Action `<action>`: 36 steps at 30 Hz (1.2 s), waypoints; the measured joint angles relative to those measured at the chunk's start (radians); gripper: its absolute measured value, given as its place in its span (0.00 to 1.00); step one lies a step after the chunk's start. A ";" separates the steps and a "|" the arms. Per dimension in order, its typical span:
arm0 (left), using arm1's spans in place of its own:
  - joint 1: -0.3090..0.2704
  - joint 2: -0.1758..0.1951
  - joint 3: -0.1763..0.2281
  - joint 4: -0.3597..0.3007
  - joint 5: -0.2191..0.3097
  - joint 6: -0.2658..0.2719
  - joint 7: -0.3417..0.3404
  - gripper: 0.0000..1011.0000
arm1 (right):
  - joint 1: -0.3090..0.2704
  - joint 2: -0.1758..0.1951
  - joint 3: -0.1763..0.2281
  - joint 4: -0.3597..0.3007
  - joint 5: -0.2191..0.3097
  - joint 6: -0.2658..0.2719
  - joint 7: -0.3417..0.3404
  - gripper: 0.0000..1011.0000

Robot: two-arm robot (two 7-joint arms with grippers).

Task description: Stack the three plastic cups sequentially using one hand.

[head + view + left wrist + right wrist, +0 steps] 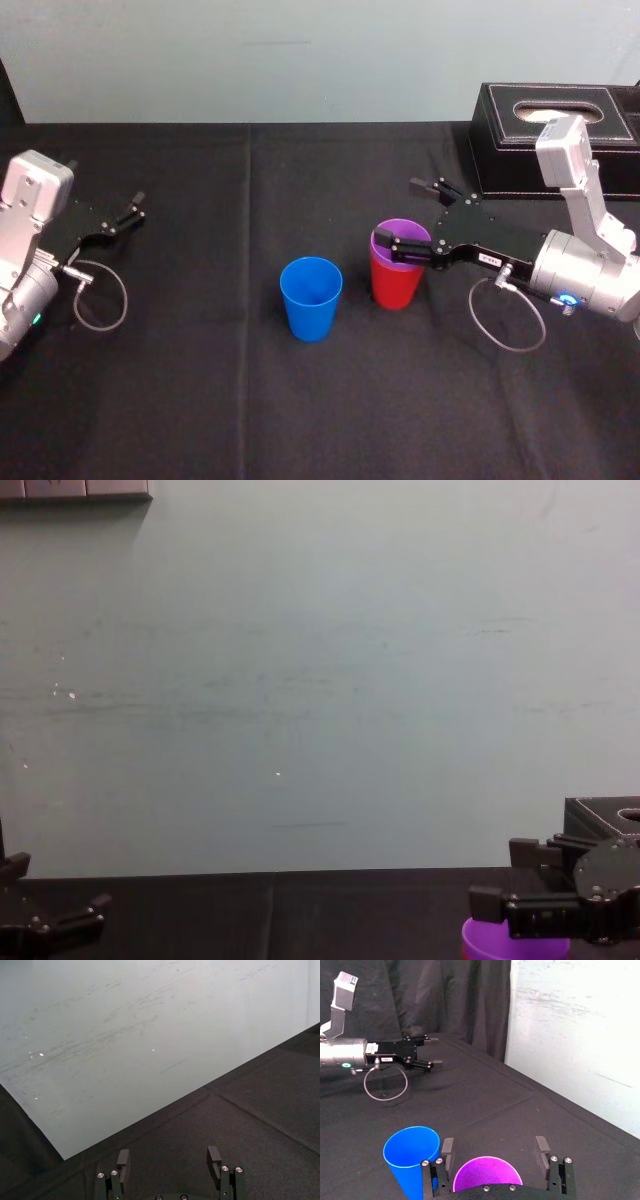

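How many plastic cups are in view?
3. The blue cup stands alone mid-table; purple cup sits nested in red cup to its right, with right gripper at the rim; left gripper parked far left.

The left arm [22, 285] and right arm [588, 278] have silver-grey cylindrical wrists and boxy silver links. The left gripper [138, 206] and right gripper [400, 212] are flat black plates with silver screws, jointed black jaws and a looped grey cable [126, 297] each.

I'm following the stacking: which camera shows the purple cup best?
The head view: it shows the purple cup nested in the red cup, with the open right pincer at its rim. The right wrist view catches just its mouth, the chest view a sliver. The left pincer sits idle, far left.
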 joint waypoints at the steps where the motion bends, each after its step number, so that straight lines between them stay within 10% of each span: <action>1: 0.000 0.000 0.000 0.000 0.000 0.000 0.000 0.99 | 0.000 0.000 0.000 0.000 0.000 0.000 0.000 0.99; 11: 0.000 0.000 0.000 0.000 0.000 0.000 0.000 0.99 | -0.054 0.035 0.023 -0.090 0.001 -0.037 0.003 0.99; 24: 0.000 0.000 0.000 0.000 0.000 0.000 0.000 0.99 | -0.260 0.127 0.058 -0.308 0.004 -0.067 -0.026 0.99; 36: 0.000 0.000 0.000 0.000 0.000 0.000 0.000 0.99 | -0.333 0.084 0.024 -0.301 -0.102 -0.058 -0.091 0.99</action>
